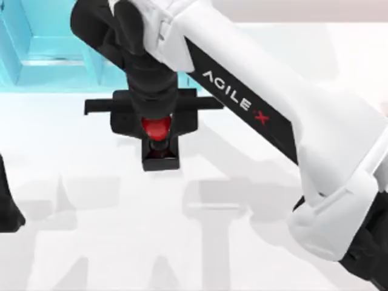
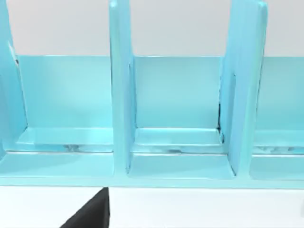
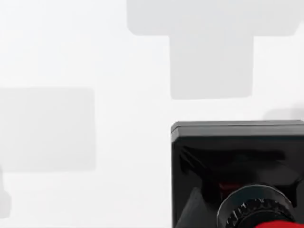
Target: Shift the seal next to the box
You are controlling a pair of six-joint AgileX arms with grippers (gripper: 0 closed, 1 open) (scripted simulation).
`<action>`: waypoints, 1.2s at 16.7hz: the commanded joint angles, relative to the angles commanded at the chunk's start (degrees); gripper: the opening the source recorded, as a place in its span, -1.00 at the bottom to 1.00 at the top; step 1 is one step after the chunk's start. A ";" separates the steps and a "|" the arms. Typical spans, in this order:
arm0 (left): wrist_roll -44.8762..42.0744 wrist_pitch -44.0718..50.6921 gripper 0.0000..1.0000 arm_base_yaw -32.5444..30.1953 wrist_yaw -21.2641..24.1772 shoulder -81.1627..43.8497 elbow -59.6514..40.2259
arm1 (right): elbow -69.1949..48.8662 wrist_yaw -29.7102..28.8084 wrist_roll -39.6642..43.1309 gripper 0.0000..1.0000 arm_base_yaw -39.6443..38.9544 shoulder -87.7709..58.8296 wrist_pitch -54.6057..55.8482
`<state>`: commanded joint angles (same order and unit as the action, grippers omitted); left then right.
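seal (image 1: 159, 140): red ball knob on black square base, upright on table, directly under right gripper (image 1: 156, 124). box (image 1: 42, 48): turquoise, divided compartments, just beyond gripper.

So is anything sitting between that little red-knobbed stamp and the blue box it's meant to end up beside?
Nothing visible does. The seal is under the right end effector, just in front of the box, and the strip of white table between them looks bare. The left arm is parked at the table's left edge.

text: "agile x" | on: right arm (image 1: 267, 115) black panel
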<state>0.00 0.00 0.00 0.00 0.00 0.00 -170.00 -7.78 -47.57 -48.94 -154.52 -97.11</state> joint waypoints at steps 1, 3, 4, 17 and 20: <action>0.00 0.00 1.00 0.00 0.00 0.00 0.00 | 3.74 0.44 1.37 -1.00 1.18 3.19 0.75; 0.00 0.00 1.00 0.00 0.00 0.00 0.00 | 12.00 1.36 4.33 -1.00 3.94 10.35 2.44; 0.00 0.00 1.00 0.00 0.00 0.00 0.00 | 16.52 1.83 5.92 -1.00 5.49 14.29 3.38; 0.00 0.00 1.00 0.00 0.00 0.00 0.00 | 81.83 6.85 27.91 -1.00 29.06 70.33 16.24; 0.00 0.00 1.00 0.00 0.00 0.00 0.00 | 94.26 7.40 32.18 -1.00 33.71 80.50 18.42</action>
<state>0.00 0.00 0.00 0.00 0.00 0.00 -75.74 -0.38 -15.40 -15.23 -74.02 -78.69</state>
